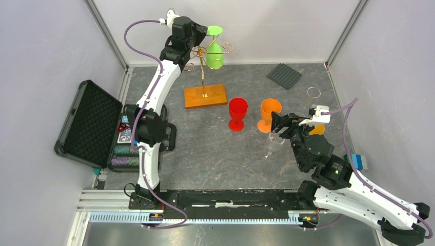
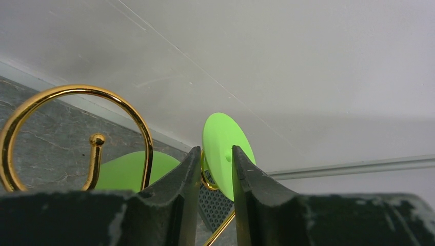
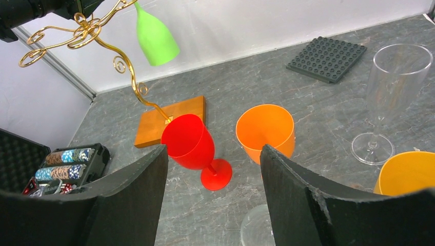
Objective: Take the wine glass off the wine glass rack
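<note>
Right wrist view: open case holds poker chips; right tool gapes empty; left tool narrowly parted, perhaps pinching wine glass.

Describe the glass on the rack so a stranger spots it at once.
At the table's far side stands a gold wire rack on a wooden base. The wine glass hangs upside down from its top, the only green one; the red glass and orange glass stand upright.

Green wine glass upside-down on gold rack
</note>
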You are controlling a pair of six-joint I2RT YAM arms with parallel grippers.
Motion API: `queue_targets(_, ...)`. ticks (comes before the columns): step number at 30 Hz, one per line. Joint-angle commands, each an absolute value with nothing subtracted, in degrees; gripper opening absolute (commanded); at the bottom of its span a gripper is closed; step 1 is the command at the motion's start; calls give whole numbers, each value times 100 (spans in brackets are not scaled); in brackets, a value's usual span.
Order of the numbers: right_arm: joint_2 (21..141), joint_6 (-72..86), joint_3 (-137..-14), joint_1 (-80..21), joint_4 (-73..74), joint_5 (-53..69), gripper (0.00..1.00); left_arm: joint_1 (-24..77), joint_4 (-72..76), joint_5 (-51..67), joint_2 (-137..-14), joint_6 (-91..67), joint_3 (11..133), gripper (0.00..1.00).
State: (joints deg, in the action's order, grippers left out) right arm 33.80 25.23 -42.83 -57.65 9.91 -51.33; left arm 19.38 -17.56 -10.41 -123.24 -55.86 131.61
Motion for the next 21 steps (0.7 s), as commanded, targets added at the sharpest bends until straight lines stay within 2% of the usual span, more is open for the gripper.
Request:
queue_targets(1, 3355, 2477, -4247, -5793, 826, -5247, 71, 1951, -1655, -1024, -12339, -5518, 13427, 31)
queue_targets(8, 3344, 2485, -4245, -5791, 827, -5255, 70, 1944, -1635, -766, -12440, -5686, 13515, 25)
queue_targets(13, 3343, 2500, -4236, -5792, 826, -5247, 70, 1947, -1626, -825, -12433, -5580, 13526, 32)
queue_targets(16, 3355, 2520, -4236, -5792, 824, -5247, 70, 1943, -1592, -723, -12458, -5572, 13516, 33)
queue_targets(21, 3458, 2468, -4292, -5791, 706, -5235, 69, 1938, -1499, -600, -12485, -5642, 13507, 27)
